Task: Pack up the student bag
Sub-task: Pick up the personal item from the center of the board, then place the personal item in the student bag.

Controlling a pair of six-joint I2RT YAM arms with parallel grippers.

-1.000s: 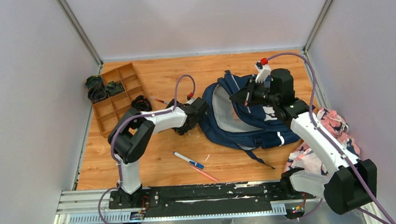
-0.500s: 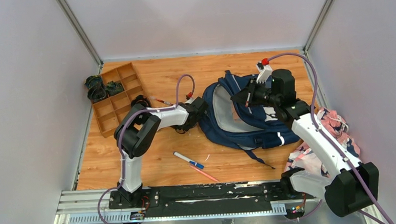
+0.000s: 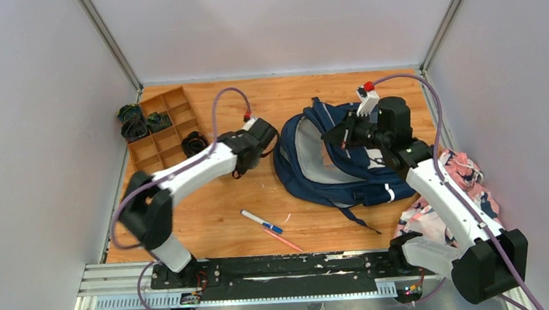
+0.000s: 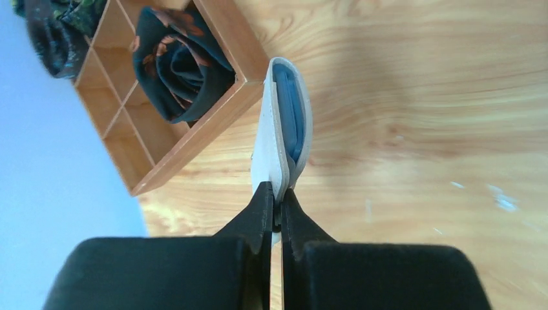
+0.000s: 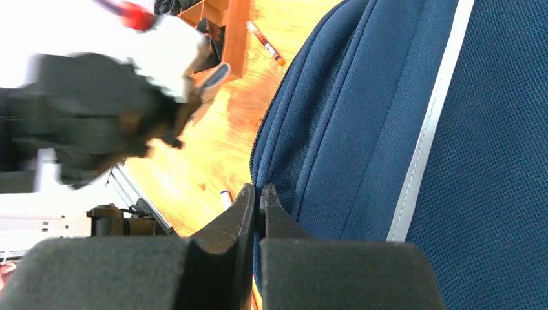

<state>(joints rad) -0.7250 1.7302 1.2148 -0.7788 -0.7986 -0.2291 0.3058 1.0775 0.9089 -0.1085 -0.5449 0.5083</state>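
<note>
The student bag (image 3: 345,168), navy with light grey stripes, lies open at the middle right of the table. My right gripper (image 3: 334,135) is shut on the edge of its opening, and in the right wrist view the right gripper (image 5: 257,192) pinches the navy fabric of the bag (image 5: 388,129). My left gripper (image 4: 276,194) is shut on a flat white-and-blue object (image 4: 284,123), held edge-on above the wood. In the top view the left gripper (image 3: 240,166) hangs just left of the bag, beside the wooden tray.
A wooden compartment tray (image 3: 155,134) stands at the back left, with dark patterned rolled cloths (image 3: 132,121) in and next to it. A blue marker (image 3: 260,221) and a pink pen (image 3: 283,240) lie near the front. A pink-and-navy cloth bundle (image 3: 453,193) sits by the right wall.
My left gripper has gone from open to shut on the white-and-blue object. It has also risen, with hardly any move sideways. The right arm holds still.
</note>
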